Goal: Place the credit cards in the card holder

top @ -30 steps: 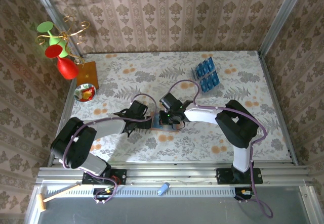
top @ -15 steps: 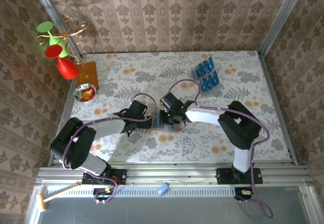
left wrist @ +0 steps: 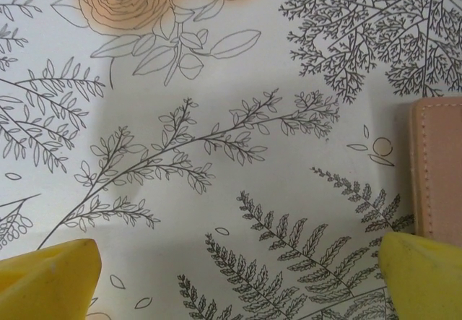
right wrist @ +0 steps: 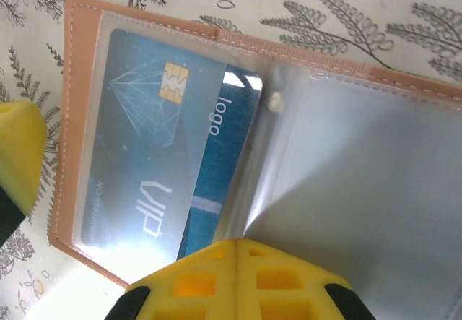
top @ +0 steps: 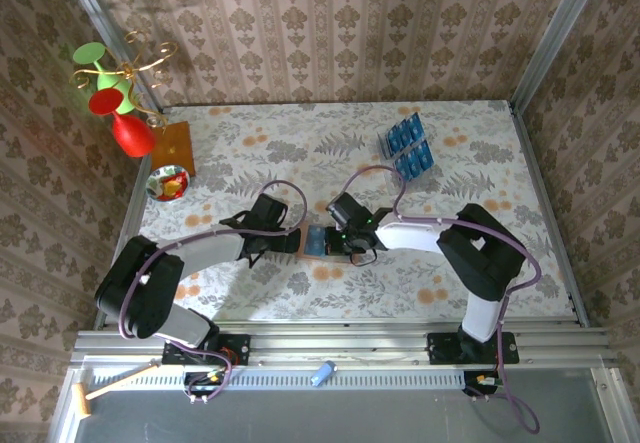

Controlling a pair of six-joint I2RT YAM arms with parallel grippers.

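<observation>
We are finding the wallet (right wrist: 76, 81) lying open mid-table, one card (right wrist: 144, 154) seated, a second card (right wrist: 220, 168) half sleeved. The right gripper (top: 335, 238) is standing nearly closed, and the left gripper (left wrist: 231, 277) is standing open, gripping nothing. We are judging a push could skid the unpinned wallet or buckle the card. The rack (top: 405, 148) is standing well apart.

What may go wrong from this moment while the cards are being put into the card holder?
1. A second credit card overlaps the VIP card at the clear sleeve; pushed further, it may jam.
2. The left gripper is open beside the card holder, not holding it, so the right gripper may push it away.
</observation>
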